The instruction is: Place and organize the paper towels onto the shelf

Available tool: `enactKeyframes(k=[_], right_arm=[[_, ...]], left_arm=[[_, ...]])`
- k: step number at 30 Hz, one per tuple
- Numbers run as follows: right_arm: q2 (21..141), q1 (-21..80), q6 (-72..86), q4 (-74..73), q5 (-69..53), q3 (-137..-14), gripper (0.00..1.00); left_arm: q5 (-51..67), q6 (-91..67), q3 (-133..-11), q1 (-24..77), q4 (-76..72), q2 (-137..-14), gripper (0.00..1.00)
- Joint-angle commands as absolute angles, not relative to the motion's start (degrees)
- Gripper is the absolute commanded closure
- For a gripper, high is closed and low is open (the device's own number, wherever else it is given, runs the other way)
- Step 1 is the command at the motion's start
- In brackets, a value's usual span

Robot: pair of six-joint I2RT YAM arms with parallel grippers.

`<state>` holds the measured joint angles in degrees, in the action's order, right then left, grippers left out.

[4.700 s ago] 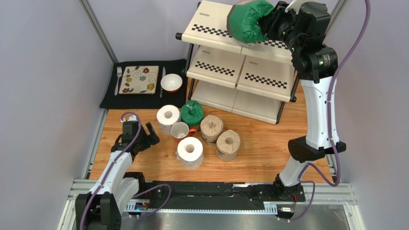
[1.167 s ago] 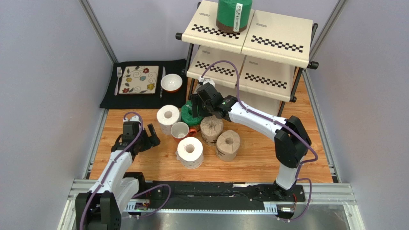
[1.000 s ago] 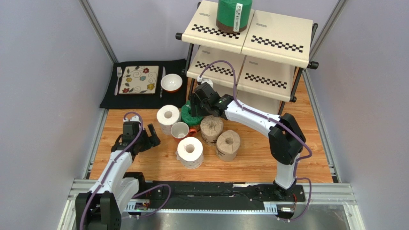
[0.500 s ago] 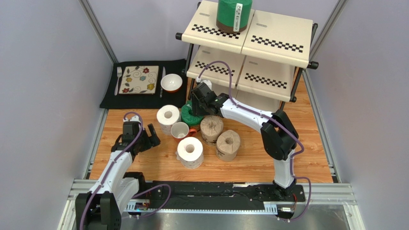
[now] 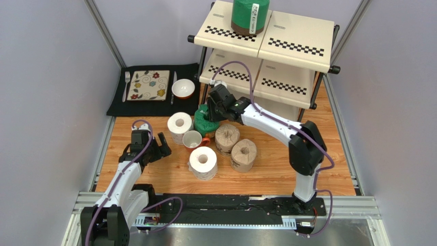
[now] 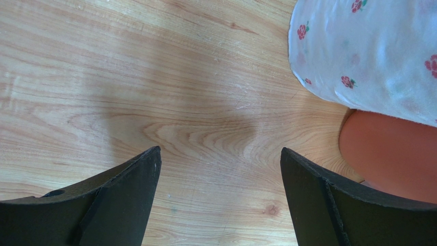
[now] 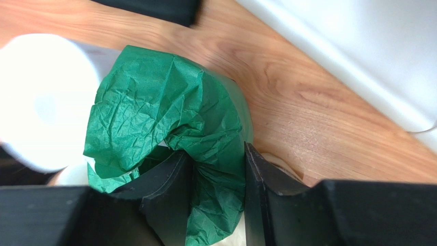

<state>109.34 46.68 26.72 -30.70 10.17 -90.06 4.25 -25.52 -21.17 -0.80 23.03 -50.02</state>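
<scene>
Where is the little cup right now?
In the top view, the mug sits on the wooden table, with a white roll just behind it to the left, another white roll in front, and a tan roll on its right.

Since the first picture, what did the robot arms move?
The right pincer let go of one green roll, now standing on the shelf, then came down and gripped the second green roll, tipping it. The left pincer, the other rolls and the mug stayed put.
</scene>
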Motion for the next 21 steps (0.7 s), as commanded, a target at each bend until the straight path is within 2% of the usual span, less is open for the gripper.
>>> enactKeyframes(k=[1,4,9,15,21], right_arm=[[94.2,46.5,20.0,-24.2,2.1,-92.5,0.62],[90.1,46.8,16.5,-24.2,-3.9,-92.9,0.62],[80.3,48.0,11.8,-25.7,-4.9,-95.6,0.62],[72.4,47.8,8.6,-29.8,5.3,-106.6,0.61],[68.9,47.9,3.0,-29.5,25.0,-112.4,0.61]], left_arm=[[4.8,-25.0,-21.2,-0.9,23.2,-49.4,0.05],[4.9,-25.0,-21.2,-1.0,23.1,-49.5,0.05],[5.1,-25.1,-21.2,-0.9,23.1,-49.7,0.05],[5.3,-25.1,-21.3,-1.0,23.2,-49.9,0.05],[5.3,-25.3,-21.2,-0.9,23.2,-49.9,0.05]])
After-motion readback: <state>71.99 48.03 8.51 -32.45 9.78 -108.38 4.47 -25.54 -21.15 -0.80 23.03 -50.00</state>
